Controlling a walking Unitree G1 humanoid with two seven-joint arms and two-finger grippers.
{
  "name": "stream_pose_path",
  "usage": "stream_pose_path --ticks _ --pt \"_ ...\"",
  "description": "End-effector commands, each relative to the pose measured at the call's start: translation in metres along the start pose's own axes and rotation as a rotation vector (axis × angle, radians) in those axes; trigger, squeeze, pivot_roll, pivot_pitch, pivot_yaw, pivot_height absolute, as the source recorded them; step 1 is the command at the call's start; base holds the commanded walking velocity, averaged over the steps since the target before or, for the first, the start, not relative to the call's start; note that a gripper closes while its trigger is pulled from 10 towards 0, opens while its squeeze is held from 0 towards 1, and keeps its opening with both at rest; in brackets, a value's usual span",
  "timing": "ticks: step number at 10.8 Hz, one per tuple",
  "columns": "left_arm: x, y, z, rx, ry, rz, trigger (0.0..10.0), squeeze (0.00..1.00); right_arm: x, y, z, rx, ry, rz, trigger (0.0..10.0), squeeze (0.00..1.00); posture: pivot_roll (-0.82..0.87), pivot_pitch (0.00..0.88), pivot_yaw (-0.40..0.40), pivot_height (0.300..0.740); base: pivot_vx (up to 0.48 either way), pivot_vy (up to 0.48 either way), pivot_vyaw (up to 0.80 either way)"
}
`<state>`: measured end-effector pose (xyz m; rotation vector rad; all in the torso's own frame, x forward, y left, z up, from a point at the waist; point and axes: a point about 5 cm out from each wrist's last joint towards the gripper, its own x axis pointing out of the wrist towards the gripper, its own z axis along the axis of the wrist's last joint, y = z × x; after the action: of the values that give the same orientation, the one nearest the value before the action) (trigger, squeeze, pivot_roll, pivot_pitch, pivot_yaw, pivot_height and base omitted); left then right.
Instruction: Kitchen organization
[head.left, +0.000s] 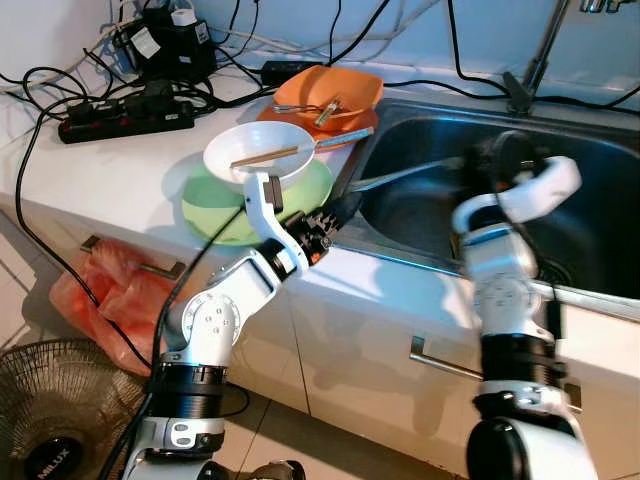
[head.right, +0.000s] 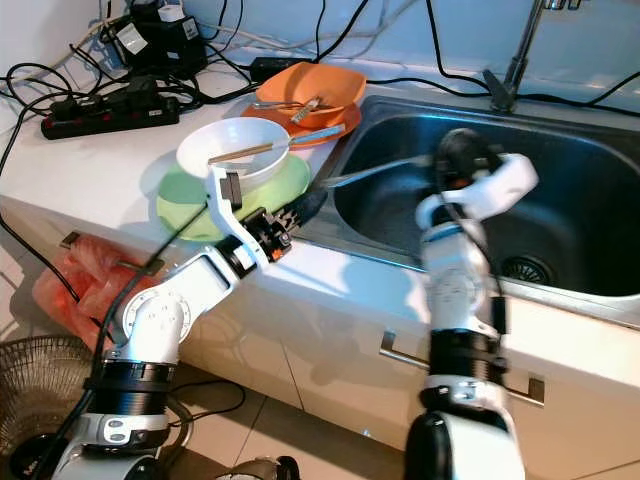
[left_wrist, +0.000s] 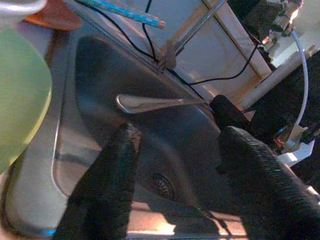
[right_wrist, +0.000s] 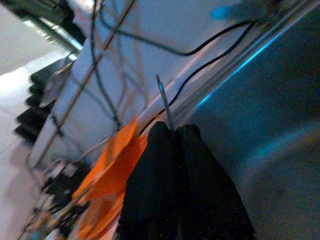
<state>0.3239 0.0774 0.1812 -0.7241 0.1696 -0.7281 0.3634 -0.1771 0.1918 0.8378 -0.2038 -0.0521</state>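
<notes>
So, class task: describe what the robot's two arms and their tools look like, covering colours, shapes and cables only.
Both arms are silver-white, built of rounded segments with black ring joints. The left arm has a black cable running along it and a small orange-red mark near the wrist. The left tool and right tool each have two long black fingers, textured on the surface.

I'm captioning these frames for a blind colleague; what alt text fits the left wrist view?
The left tool, its two black fingers apart, hovers over a steel sink. Beyond it the right tool holds a metal spoon level above the basin. A green plate edges in at one side, with a faucet and cables behind.
</notes>
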Motion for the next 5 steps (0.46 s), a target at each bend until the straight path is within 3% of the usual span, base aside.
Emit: stream_pose_path --ticks 1,2,4,5 --pt "-0.002 -0.002 0.000 0.069 0.006 -0.002 10.0 1.00 0.004 0.000 0.006 -0.027 -0.031 -0.014 0.0 0.00 0.08 0.066 0.110 0.740 0.000 0.000 0.00" --pt "-0.003 -0.005 -0.001 0.123 0.018 -0.007 10.0 1.00 0.005 -0.006 0.011 -0.075 -0.050 -0.028 0.0 0.00 0.09 0.067 0.113 0.740 0.000 0.000 0.00" --pt "-0.005 -0.005 -0.003 0.305 0.055 0.015 10.0 1.00 0.008 -0.022 0.013 -0.311 -0.037 -0.066 0.0 0.00 0.11 0.077 0.116 0.740 0.000 0.000 0.00" --pt "-0.005 -0.004 -0.004 0.367 0.073 0.027 10.0 1.00 0.008 -0.029 0.007 -0.477 0.000 -0.090 7.3 0.00 0.12 0.078 0.119 0.740 0.000 0.000 0.00"
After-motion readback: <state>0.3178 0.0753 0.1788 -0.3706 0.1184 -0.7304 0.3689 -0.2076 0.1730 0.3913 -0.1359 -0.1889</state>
